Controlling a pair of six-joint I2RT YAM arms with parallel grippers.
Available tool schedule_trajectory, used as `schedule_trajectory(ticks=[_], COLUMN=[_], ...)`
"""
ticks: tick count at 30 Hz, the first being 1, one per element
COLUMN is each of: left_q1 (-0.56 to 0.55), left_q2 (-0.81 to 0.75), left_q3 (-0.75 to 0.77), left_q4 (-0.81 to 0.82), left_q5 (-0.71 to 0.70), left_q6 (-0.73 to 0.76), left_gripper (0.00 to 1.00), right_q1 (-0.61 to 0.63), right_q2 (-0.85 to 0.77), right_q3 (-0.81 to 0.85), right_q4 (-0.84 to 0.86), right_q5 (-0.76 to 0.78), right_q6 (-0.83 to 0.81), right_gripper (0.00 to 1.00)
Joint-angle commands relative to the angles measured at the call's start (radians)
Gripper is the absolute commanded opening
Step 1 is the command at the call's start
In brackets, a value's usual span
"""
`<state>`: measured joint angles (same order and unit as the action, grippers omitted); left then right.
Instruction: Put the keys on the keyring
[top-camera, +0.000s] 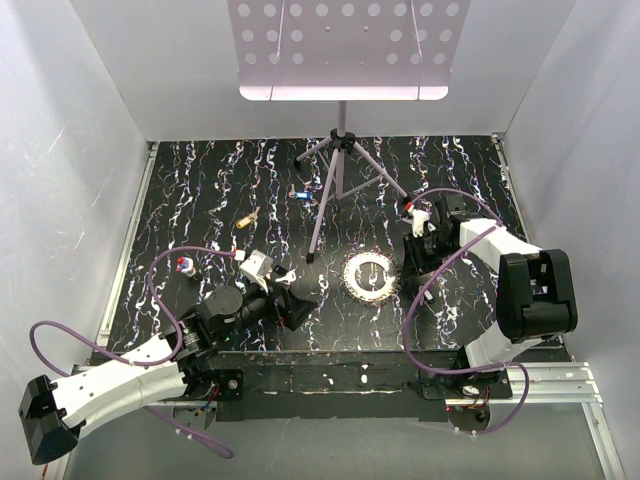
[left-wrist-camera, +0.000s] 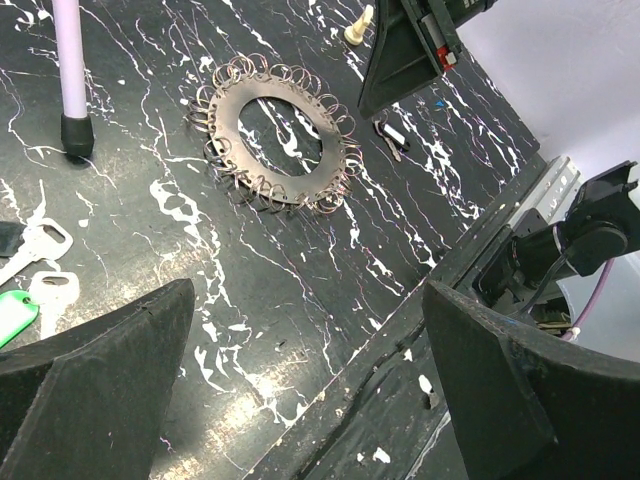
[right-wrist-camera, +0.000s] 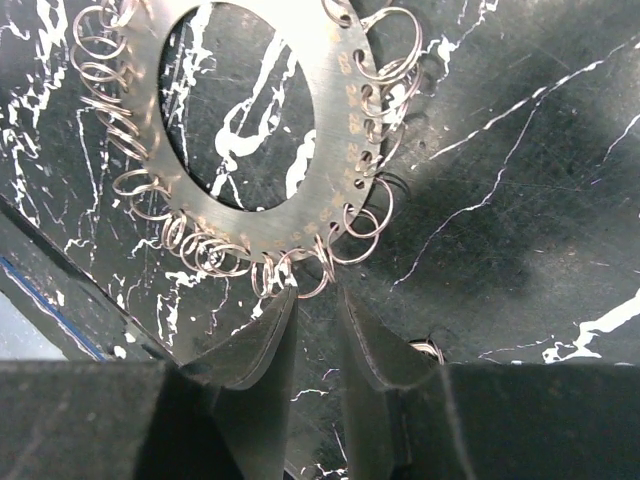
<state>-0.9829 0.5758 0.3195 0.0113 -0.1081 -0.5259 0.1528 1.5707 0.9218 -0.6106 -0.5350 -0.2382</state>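
Black, white-veined bench walled left, right and far by white panels; pale lilac tripod stand at far centre, one rubber-tipped leg reaching nearward, carrying a perforated white plate on top.

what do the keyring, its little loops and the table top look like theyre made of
keyring: seems to be flat sheet metal with a dull grey matte face and small numbers marked by the holes.
loops: thin wire, probably steel, shiny with bright glints.
table top: black with white marble-style veins and a slight sheen. It may be printed laminate or vinyl rather than stone, but that is hard to tell.
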Motion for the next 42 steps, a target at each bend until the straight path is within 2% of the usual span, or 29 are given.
schedule_trajectory(ticks=[1,10,29,42], left_q1=[0.004,0.004,0.004,0.004], left_q2=[0.001,-0.004,-0.007,-0.008], left_q3=[-0.016,-0.025,-0.028,-0.022], left_q4=[0.024,0.029,0.029,0.022], left_q5=[-0.004,-0.005,-0.004,-0.002], left_q6=[-0.003,-0.008,-0.011,-0.013], left_gripper=[0.98,0.98,0.98,0.98], right_q1=[-0.001,-0.001,0.004,0.016], right_q2=[0.031,0.084,0.172,0.192], right_q3=[0.045,0.081,0.137,0.164], right_q4=[-0.017,-0.061,-0.121,-0.132], right_q5=[0.018,-0.017,-0.077,-0.049], right_q6=[0.007,-0.001,-0.009,0.008], right_gripper=[0.32,0.34,0.28,0.26])
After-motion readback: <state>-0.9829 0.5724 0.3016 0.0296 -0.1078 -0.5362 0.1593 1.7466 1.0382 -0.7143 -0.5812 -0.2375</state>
